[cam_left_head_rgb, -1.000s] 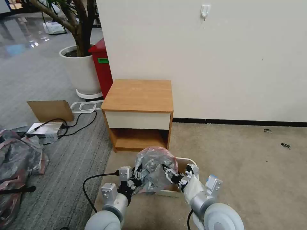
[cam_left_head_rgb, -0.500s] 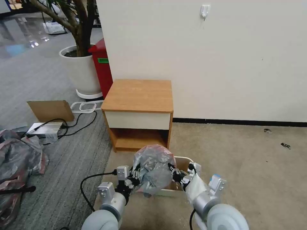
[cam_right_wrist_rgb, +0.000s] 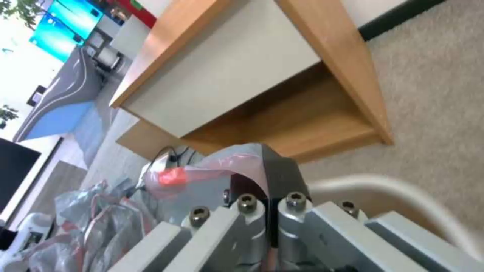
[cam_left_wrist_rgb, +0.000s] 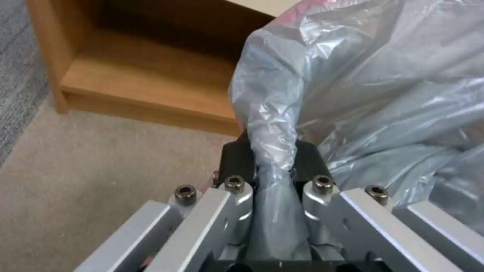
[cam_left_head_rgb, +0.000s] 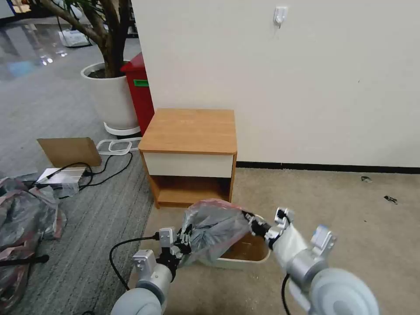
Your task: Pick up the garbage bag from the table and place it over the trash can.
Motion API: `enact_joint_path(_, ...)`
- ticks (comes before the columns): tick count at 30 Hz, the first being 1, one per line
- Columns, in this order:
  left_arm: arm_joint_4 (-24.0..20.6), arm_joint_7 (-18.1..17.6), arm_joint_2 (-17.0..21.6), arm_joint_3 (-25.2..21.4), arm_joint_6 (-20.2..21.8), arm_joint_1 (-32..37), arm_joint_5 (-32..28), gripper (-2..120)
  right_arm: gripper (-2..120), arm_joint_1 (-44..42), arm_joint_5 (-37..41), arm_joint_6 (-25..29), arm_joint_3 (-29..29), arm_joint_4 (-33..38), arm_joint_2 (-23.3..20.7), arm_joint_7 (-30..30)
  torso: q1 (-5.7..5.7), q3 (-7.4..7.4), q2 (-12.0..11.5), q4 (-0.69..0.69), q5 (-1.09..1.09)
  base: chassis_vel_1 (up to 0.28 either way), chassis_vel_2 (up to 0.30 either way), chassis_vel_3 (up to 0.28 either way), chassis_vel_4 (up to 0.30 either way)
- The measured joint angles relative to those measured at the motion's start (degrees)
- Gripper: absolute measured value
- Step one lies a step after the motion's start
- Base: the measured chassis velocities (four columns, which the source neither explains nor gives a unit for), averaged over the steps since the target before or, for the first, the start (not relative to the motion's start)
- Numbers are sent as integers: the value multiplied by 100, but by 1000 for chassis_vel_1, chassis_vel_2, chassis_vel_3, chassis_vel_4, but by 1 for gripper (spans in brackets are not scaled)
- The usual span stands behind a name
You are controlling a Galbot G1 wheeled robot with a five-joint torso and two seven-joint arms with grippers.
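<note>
Both grippers, left [cam_left_head_rgb: 187,243] and right [cam_left_head_rgb: 250,217], pinch the bag [cam_left_head_rgb: 214,229] above the can [cam_left_head_rgb: 262,256]; if you stretch further, the thin plastic may tear or slip.

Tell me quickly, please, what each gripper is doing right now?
Left gripper: shut on the garbage bag, over the trash can.
Right gripper: shut on the bag's pinkish rim.

glossy crinkled plastic garbage bag [cam_left_head_rgb: 214,229], wooden table [cam_left_head_rgb: 189,130]
</note>
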Motion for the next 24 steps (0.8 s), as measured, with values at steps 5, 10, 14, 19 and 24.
enact_joint_path(5,-42,6,-14,33,6,30,-1,8,0,239,203,-102,131,-135,-170,84,0,0,0,0,0,0,0,0,0)
enact_joint_path(10,-90,30,-38,39,6,74,-1,8,0,446,430,-199,279,-239,-331,233,0,0,0,0,-1,0,0,0,0)
enact_joint_path(14,-153,39,-53,40,8,112,-1,8,0,630,533,-341,353,-317,-483,296,0,0,0,0,-1,0,0,0,0)
enact_joint_path(19,-186,36,-55,-28,13,112,-14,8,5,577,583,-697,410,-189,-578,303,0,1,0,0,-1,0,0,0,0)
enact_joint_path(24,-186,-21,-55,-183,18,-1,-164,8,24,396,592,-826,397,68,-620,365,0,0,0,0,-1,0,0,0,0)
